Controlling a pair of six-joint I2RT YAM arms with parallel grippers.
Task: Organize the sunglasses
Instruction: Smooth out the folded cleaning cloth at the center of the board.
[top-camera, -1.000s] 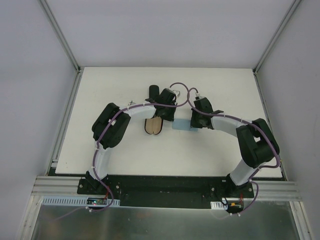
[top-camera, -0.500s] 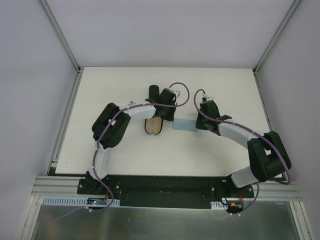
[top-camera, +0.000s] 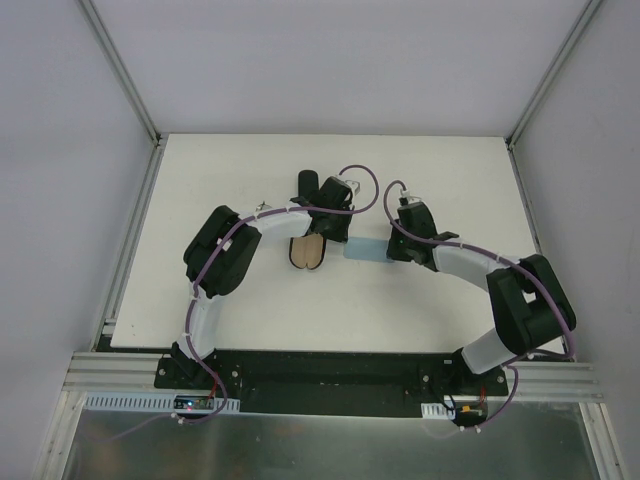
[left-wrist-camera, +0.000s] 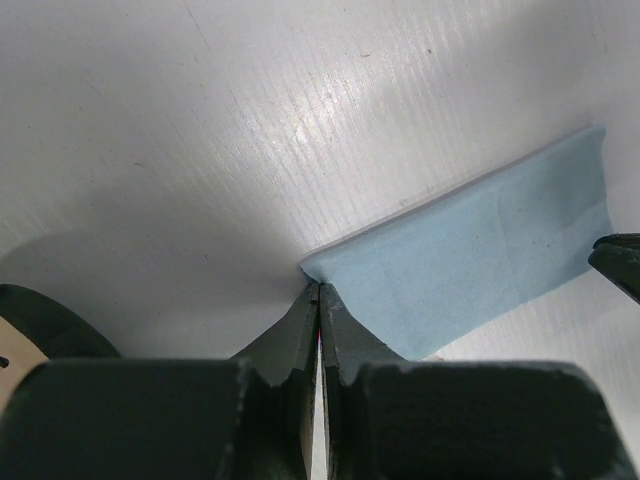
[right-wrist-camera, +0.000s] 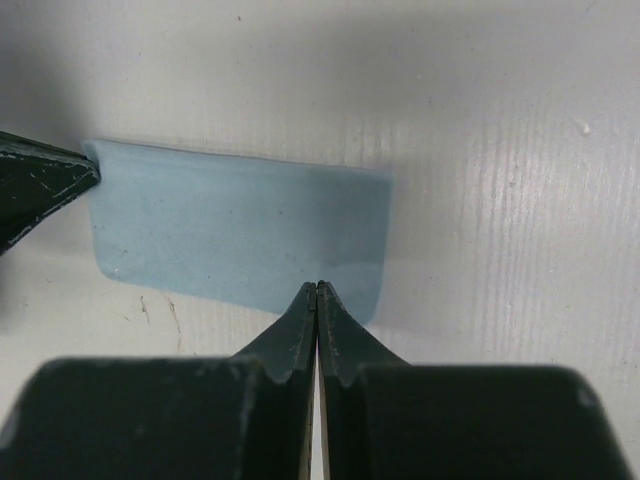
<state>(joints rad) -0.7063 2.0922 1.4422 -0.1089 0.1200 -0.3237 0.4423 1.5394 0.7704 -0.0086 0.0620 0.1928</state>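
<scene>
Forearms converge over the middle of the white bench (top-camera: 230, 170). The left arm (top-camera: 222, 255) rises from its base, bends sharply at the elbow and reaches to the right. The right arm (top-camera: 520, 300) folds at its elbow and stretches to the left. Both wrists tip downward toward the surface.

The left hand (left-wrist-camera: 318, 297) has its fingers pressed together, with only a thin slit between them, and their tips meet right at one corner of a light-blue cloth (right-wrist-camera: 230, 225), apparently pinching it. The right hand (right-wrist-camera: 318, 292) is likewise pressed together, its tips set on the cloth's near edge close to the opposite end, but it does not grip the fabric. In the overhead view the cloth's long axis runs left to right between the two hands. One long edge stands up slightly from the bench.

Just left of the cloth, under the left wrist, lies an open oval case (top-camera: 307, 254) with a tan lining, its long axis pointing away from the arm bases.

The sunglasses cannot be made out in any view, so their place and heading cannot be told.
</scene>
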